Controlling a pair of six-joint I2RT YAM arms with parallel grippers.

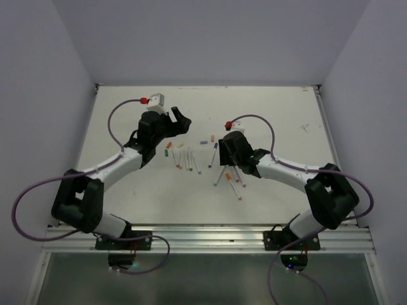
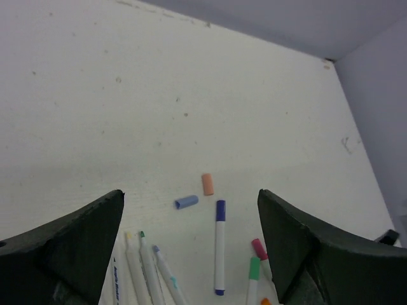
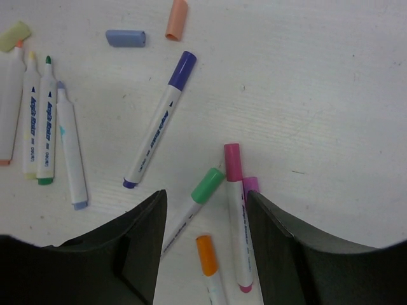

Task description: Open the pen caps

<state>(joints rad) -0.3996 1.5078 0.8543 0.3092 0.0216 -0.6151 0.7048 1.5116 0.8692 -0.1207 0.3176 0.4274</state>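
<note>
Right claw [image 3: 206,192], jaws apart over the green cap [image 3: 208,185] (pink cap [image 3: 233,161] just beside, at 1 o'clock), could nip both or the barrel [image 3: 181,219], prob. skewing the pull; left claw [image 2: 191,192] also apart, empty.

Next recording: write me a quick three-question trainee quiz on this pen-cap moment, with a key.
1. True or false: the left gripper is shut on a pen.
2. Which loose cap lies nearest the peach cap? A. blue cap B. pink cap C. green cap
3. In the right wrist view, how many uncapped pens lie side by side to the left of the right gripper?

Key: 1 false, its jaws stand open and hold nothing; 2 A; 3 four.
</note>
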